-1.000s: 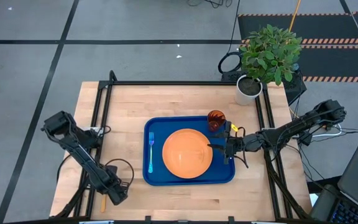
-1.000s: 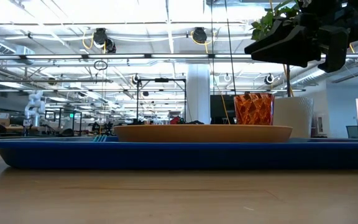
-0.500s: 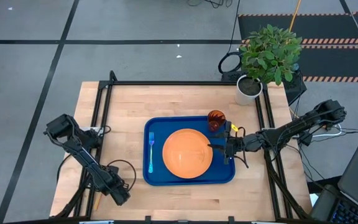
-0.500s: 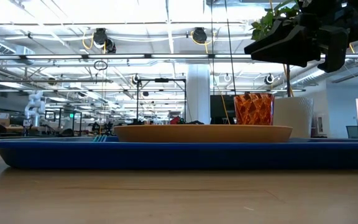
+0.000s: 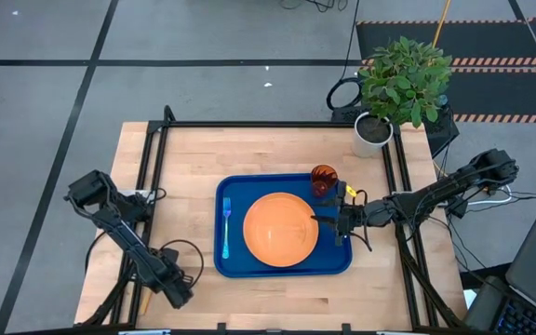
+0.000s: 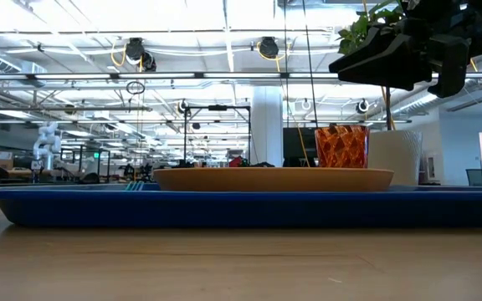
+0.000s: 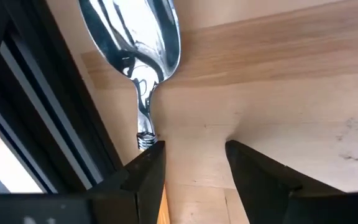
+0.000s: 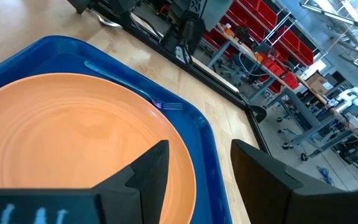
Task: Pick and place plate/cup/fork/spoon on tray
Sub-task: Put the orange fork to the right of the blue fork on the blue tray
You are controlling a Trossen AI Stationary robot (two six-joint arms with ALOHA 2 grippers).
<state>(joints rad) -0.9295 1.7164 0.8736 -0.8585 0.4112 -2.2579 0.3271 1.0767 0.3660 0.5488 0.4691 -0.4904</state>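
Observation:
The orange plate [image 5: 280,227] lies in the blue tray [image 5: 234,264]. The light-blue fork [image 5: 225,228] lies left of it, and the dark orange cup [image 5: 323,177] stands in the tray's far right corner. My right gripper [image 5: 322,221] hovers open over the plate's right edge with nothing between its fingers. The spoon [image 7: 135,43] lies flat on the table at the near left corner, and its orange handle [image 5: 144,302] shows beside my left gripper [image 5: 170,288]. That gripper [image 7: 194,168] is open and low over the table. My left gripper has one finger [image 7: 146,180] over the spoon's handle, just behind the silver neck [image 7: 145,124]. The finger hides the handle there, so I cannot tell whether it touches. The other finger stands over bare wood. The spoon lies flat on the table.
A white pot with a green plant [image 5: 372,130] stands at the table's far right corner. Black frame rails [image 5: 152,186] run along the table's left and right sides, one close beside the spoon [image 7: 36,124]. Bare wood lies between the tray and the left rail.
My left arm has shifted a little near the table's near left corner. The spoon's orange handle now shows slightly farther toward the left edge than a second ago. My right gripper has kept still over the plate.

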